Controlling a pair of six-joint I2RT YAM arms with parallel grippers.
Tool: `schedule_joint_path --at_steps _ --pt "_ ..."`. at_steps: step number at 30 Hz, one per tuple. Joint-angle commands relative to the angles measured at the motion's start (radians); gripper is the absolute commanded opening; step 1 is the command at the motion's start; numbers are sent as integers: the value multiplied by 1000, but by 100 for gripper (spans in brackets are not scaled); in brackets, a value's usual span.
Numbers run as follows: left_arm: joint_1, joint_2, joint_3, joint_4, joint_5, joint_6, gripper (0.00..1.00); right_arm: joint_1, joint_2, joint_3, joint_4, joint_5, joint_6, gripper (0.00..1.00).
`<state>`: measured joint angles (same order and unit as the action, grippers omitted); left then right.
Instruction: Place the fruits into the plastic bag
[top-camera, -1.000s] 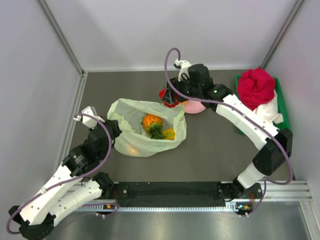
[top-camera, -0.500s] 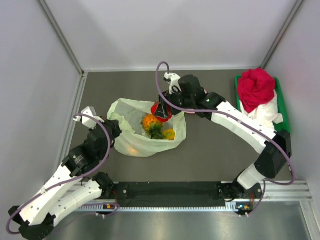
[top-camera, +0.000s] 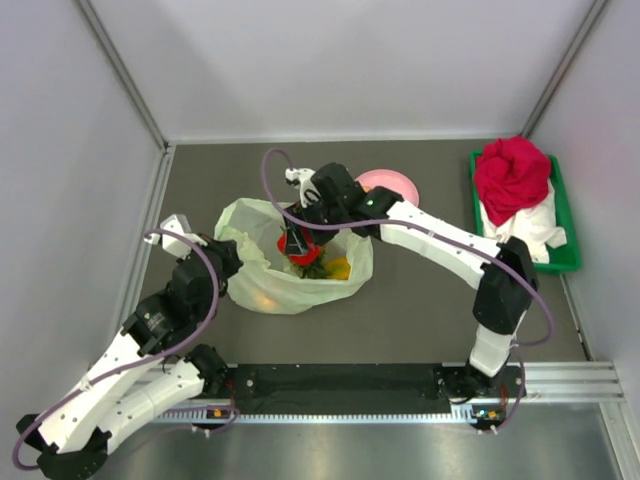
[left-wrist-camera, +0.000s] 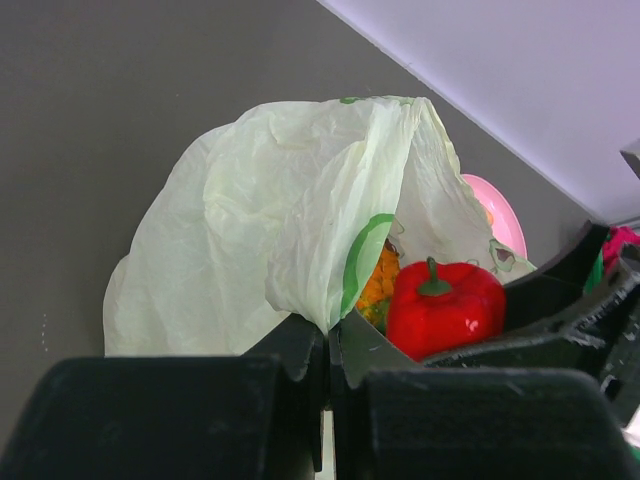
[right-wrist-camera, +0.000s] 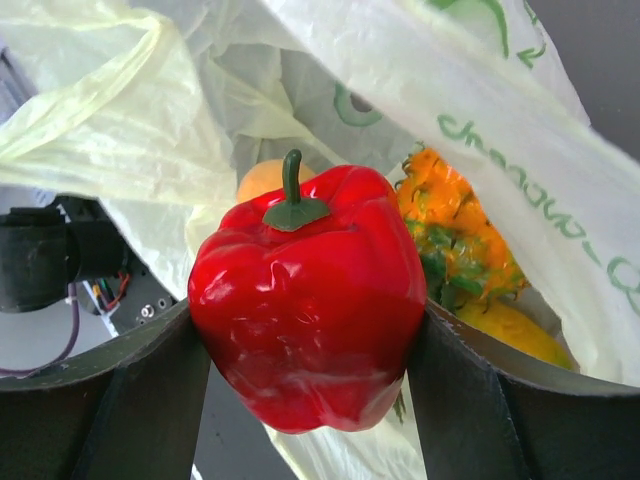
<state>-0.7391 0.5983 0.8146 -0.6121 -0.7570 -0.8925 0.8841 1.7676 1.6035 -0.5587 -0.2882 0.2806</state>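
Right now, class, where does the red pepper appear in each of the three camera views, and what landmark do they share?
Top external: red pepper left of centre, over the plastic bag mouth.
Left wrist: red pepper lower right of centre, beside the bag's raised edge.
Right wrist: red pepper dead centre, stem up.
Shared landmark: the pale-green plastic bag, seen in all three.

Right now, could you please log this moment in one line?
left gripper: shut on plastic bag | right gripper: holds red pepper above bag opening
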Motion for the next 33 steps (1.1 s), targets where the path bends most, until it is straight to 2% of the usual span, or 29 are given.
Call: schedule_joint_path --at_steps 1,10,24,32,33 --pt "4 -18 -8 3 -16 -3 0 12 55 142 -52 47 -3 40" --pt "3 -40 -2 -17 -28 -6 0 13 203 300 -79 63 6 40" --pt "4 4 9 34 -10 9 0 46 313 319 -83 104 -20 42" --pt "4 64 12 86 10 15 0 46 290 246 -102 66 -70 52" --pt "3 70 11 90 12 15 0 46 288 243 -106 64 -73 55"
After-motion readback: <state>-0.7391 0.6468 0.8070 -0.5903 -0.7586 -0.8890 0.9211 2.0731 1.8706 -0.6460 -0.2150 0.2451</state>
